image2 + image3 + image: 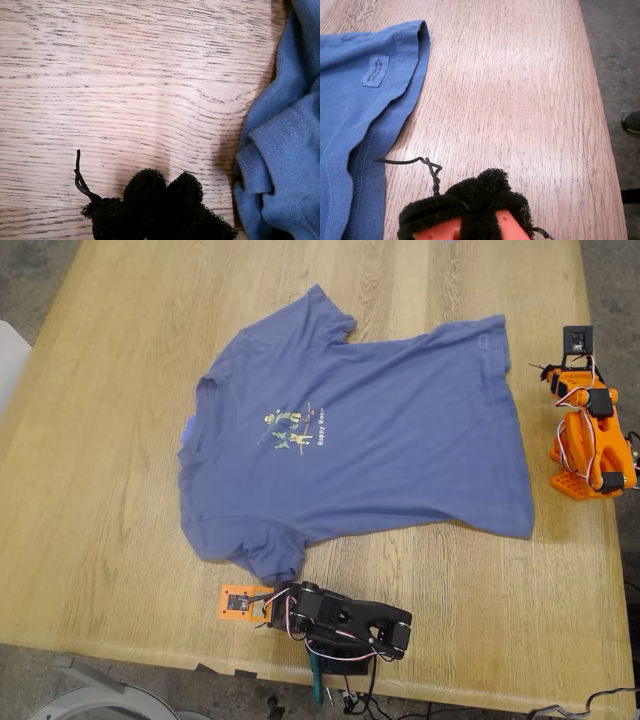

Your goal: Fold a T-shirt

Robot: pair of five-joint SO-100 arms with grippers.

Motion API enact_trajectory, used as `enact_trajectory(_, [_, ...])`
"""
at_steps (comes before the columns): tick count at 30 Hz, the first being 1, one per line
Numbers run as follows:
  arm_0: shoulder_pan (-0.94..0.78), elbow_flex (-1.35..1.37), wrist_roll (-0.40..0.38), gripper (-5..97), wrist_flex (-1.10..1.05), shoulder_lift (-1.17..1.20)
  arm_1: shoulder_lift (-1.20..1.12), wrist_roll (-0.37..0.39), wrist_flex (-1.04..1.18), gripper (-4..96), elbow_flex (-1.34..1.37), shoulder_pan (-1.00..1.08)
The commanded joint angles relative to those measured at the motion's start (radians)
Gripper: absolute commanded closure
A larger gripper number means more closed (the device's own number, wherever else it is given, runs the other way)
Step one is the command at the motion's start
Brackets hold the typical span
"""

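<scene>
1. The T-shirt point(380, 440) lies spread flat, front up, on the bench point(100, 490). It fills the middle of the exterior view, with its collar toward that view's left and its hem toward the right.
2. A small yellow-green print point(295, 428) sits on the chest, left of centre in the exterior view.
3. One sleeve points to the top of the exterior view. The other sleeve point(262, 558) points to the bottom and is slightly bunched.
4. The black arm point(345, 620) lies low at the bottom centre of the exterior view. My first hand point(268, 592) is at its tip, just beside the lower sleeve's end.
5. In the first wrist view my first hand point(162, 192) looks clenched on nothing. Its black foam pads point(145, 187) meet over bare wood, and the rumpled sleeve point(280, 165) is near but apart.
6. The orange arm point(590, 445) stands at the right edge of the exterior view, off the cloth. My second hand point(548, 370) points toward the hem's upper corner.
7. In the second wrist view my second hand point(480, 195) also looks clenched and empty, with its foam bunched together above the bench. A thin black wire point(427, 165) sticks out beside it.
8. That view shows the hem corner with a small sewn label point(375, 70), apart from the foam.
</scene>
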Motion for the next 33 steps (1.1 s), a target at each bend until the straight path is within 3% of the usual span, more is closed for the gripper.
enact_trajectory(1, [0.098, -0.014, 0.021, 92, -0.067, 0.114, 0.012, 0.054, 0.273, 91.3, 0.052, 0.304])
enact_trajectory(28, [0.107, -0.014, 0.02, 92, -0.067, 0.114, 0.014, 0.054, 0.264, 91.3, 0.058, 0.33])
enact_trajectory(33, [0.104, -0.014, 0.018, 92, -0.176, 0.114, 0.014, 0.046, 0.305, 91.3, -0.002, 0.327])
